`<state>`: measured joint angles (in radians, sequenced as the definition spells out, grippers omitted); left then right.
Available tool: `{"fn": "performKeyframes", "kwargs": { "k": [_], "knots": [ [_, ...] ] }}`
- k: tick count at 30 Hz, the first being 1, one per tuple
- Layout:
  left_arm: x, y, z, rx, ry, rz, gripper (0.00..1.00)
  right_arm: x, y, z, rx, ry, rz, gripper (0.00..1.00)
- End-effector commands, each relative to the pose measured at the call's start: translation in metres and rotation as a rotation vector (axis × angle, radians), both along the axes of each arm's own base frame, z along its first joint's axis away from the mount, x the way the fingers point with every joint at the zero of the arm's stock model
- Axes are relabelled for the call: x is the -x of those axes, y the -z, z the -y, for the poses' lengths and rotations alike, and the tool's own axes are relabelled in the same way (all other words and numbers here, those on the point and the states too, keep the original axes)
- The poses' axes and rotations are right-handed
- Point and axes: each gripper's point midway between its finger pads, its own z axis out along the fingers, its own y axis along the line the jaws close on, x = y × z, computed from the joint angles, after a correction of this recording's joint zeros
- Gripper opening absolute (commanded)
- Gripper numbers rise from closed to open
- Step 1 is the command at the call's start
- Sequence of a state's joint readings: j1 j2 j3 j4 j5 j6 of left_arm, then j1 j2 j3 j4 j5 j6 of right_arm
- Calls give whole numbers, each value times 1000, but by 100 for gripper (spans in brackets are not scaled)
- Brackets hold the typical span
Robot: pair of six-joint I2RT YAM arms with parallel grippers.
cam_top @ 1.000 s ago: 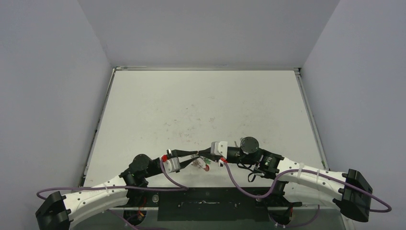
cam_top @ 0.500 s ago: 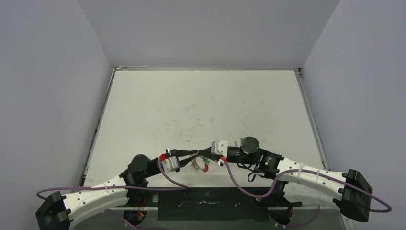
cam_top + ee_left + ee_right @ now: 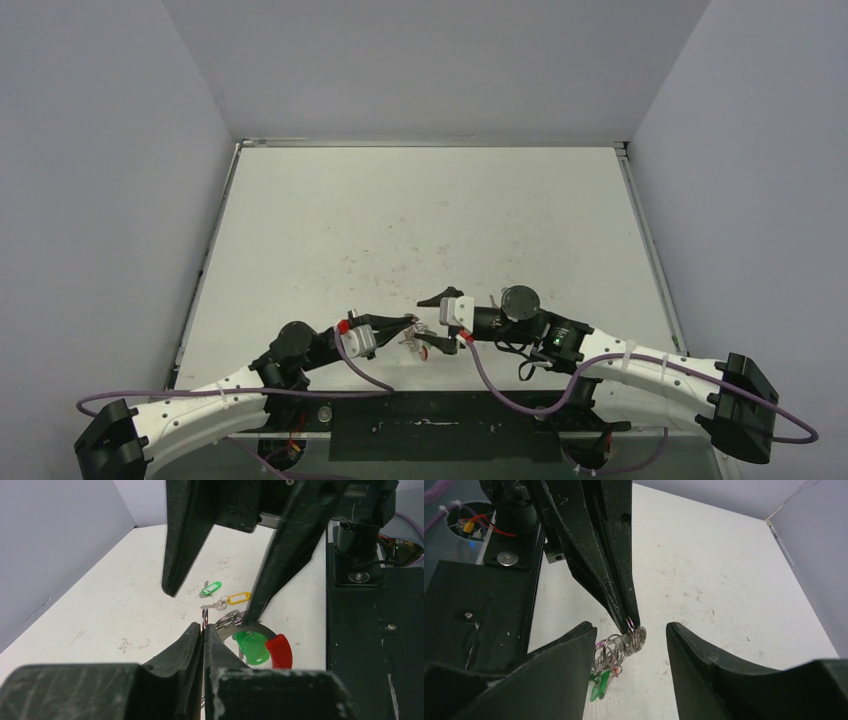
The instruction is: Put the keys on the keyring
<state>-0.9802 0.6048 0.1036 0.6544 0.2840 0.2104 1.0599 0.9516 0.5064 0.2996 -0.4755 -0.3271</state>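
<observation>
The keyring (image 3: 260, 629) is a silvery ring with a red curved segment (image 3: 280, 651), a bunch of small wire loops (image 3: 620, 647) and a green tag (image 3: 252, 647) hanging from it. My left gripper (image 3: 204, 628) is shut on one small loop of the keyring and holds it well above the table. My right gripper (image 3: 631, 642) stands open, one finger on each side of the loops and touching none of them. Two loose keys lie on the table beyond: a green-headed one (image 3: 212, 587) and a yellow-headed one (image 3: 237, 598). From above, both grippers meet at the keyring (image 3: 418, 336) near the table's front edge.
The white table (image 3: 430, 220) is walled on three sides. A black base plate (image 3: 375, 630) with the arm mounts runs along the near edge, close behind the keyring. Purple cables (image 3: 510, 390) loop beside both arms.
My right gripper has opened and let go of the keyring. My left gripper has closed onto one of its small loops. Both arms stayed nearly in place.
</observation>
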Motion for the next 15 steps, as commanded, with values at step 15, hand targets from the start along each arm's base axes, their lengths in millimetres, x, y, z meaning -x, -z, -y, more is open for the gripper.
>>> {"fn": "performKeyframes", "kwargs": {
  "k": [15],
  "knots": [
    [-5,-11,-3,-81,-27,57,0,-63,-44,53,-166,493,-139,100]
  ]
}}
